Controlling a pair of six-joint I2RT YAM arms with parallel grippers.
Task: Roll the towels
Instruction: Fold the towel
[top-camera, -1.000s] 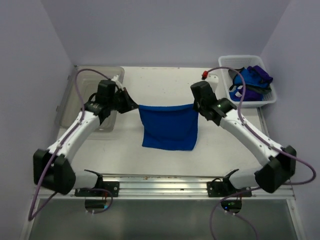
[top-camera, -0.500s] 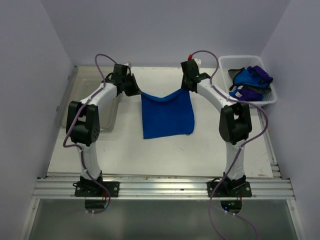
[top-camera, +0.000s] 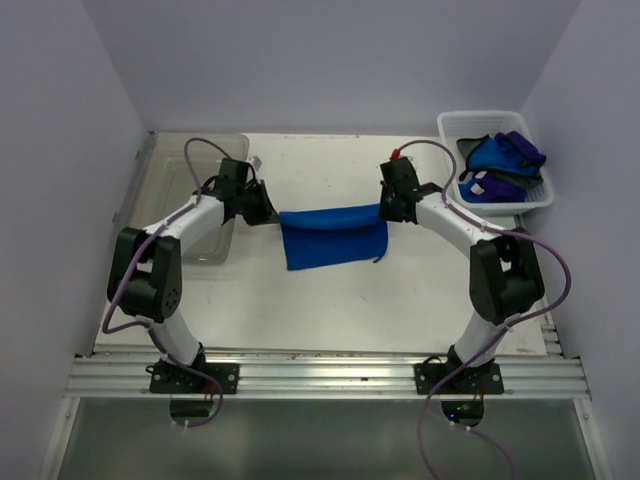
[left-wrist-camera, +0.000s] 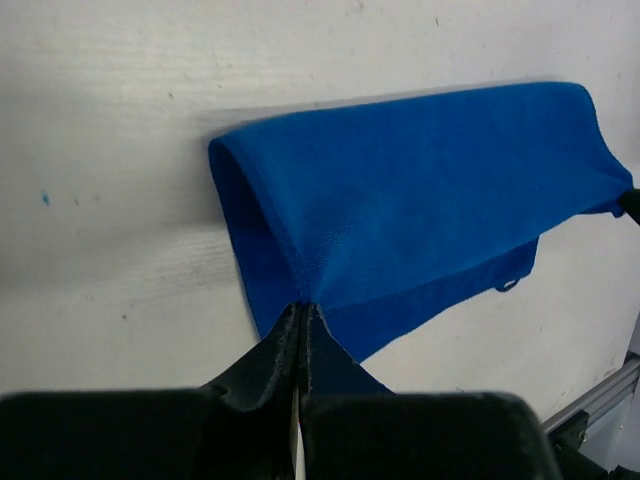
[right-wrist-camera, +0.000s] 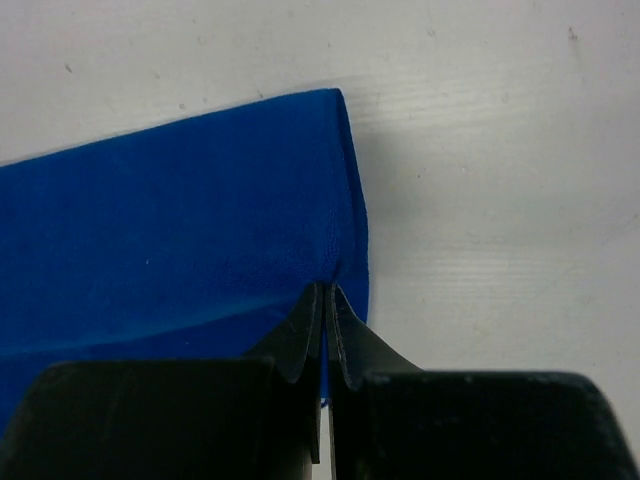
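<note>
with the left gripper (left-wrist-camera: 302, 312) and right gripper (right-wrist-camera: 328, 295) each clamped on a corner of the blue towel (top-camera: 333, 238) (its top edge doubled over), rolling wants both ends level and taut.

Blue towel (top-camera: 333, 236): royal blue, doubled over into a wide band with a rounded fold along its far side. The lower layer sticks out nearer. It lies left of the white basket (top-camera: 480, 116), well apart.
Other towels (top-camera: 492, 152): blue and purple, crumpled together inside that basket.
</note>
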